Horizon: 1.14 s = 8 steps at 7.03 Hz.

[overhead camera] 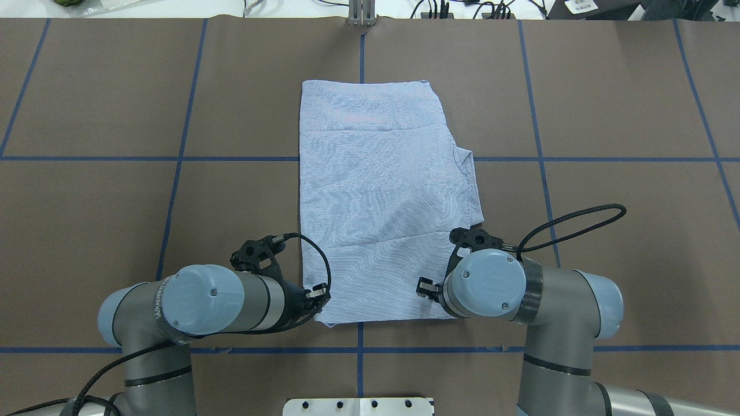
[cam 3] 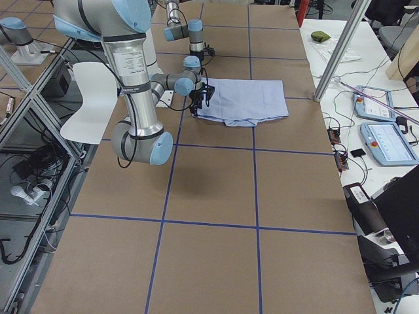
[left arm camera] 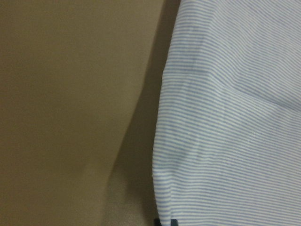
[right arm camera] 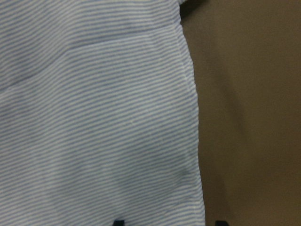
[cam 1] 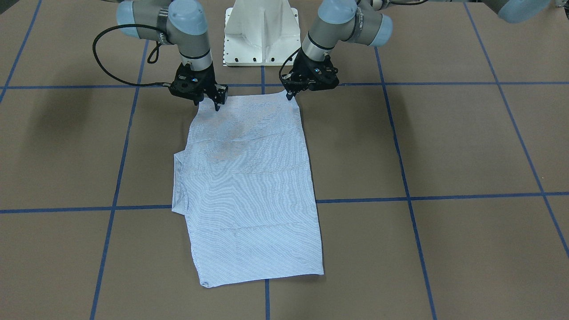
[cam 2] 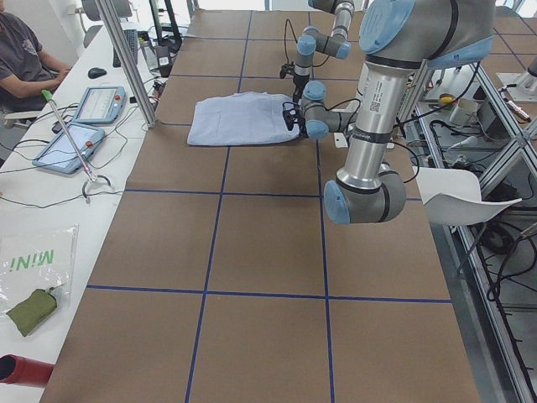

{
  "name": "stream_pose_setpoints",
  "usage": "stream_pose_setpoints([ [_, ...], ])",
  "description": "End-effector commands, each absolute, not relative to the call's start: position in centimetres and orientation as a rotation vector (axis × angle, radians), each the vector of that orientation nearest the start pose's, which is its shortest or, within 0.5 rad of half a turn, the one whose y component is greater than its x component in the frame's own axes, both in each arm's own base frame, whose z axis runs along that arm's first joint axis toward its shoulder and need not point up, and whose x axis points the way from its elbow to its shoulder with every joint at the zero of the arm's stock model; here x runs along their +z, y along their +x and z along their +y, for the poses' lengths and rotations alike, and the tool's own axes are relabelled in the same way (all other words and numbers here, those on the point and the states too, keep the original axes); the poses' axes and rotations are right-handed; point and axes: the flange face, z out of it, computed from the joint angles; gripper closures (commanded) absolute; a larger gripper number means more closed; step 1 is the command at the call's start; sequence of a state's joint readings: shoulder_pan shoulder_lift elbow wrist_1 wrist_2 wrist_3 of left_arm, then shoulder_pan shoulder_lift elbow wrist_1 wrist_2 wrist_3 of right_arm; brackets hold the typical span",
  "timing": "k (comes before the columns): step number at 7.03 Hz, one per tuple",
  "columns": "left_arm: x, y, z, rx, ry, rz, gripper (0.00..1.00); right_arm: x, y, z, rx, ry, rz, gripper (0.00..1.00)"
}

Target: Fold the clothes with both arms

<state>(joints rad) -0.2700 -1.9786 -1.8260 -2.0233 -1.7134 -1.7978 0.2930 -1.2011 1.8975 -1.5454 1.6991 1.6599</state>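
The light-blue striped shirt (cam 1: 249,186) (overhead camera: 376,190) lies flat on the brown table, folded into a long rectangle. A sleeve part sticks out at one long side (overhead camera: 468,173). My left gripper (cam 1: 290,94) (overhead camera: 319,293) is at the shirt's near corner on my left. Its fingers are shut on the cloth edge (left arm camera: 162,207). My right gripper (cam 1: 208,104) (overhead camera: 425,287) is at the other near corner. It is open, and its two fingertips (right arm camera: 118,222) straddle the shirt's side edge (right arm camera: 193,117).
The white pedestal base (cam 1: 261,33) stands just behind the shirt's near edge. Blue tape lines (cam 1: 400,200) divide the brown table. A seated person (cam 2: 25,59) and control tablets (cam 2: 80,138) are at the side bench beyond the far edge.
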Motion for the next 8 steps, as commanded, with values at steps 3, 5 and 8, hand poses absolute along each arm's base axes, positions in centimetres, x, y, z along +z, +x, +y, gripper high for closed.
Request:
stream_pose_setpoints([
  [3, 26.52, 55.64, -27.76, -0.364, -0.104, 1.122, 1.0, 31.73, -53.47, -28.72, 0.319, -0.051, -0.723, 0.29],
  [5, 26.42, 55.65, -27.78, -0.365, -0.103, 1.124, 1.0, 31.85, -53.44, -28.71, 0.32, -0.051, -0.72, 0.34],
  [8, 26.58, 55.68, -27.78, -0.365, -0.103, 1.121, 1.0, 31.73, -53.57, -28.65, 0.319, -0.052, -0.721, 0.58],
])
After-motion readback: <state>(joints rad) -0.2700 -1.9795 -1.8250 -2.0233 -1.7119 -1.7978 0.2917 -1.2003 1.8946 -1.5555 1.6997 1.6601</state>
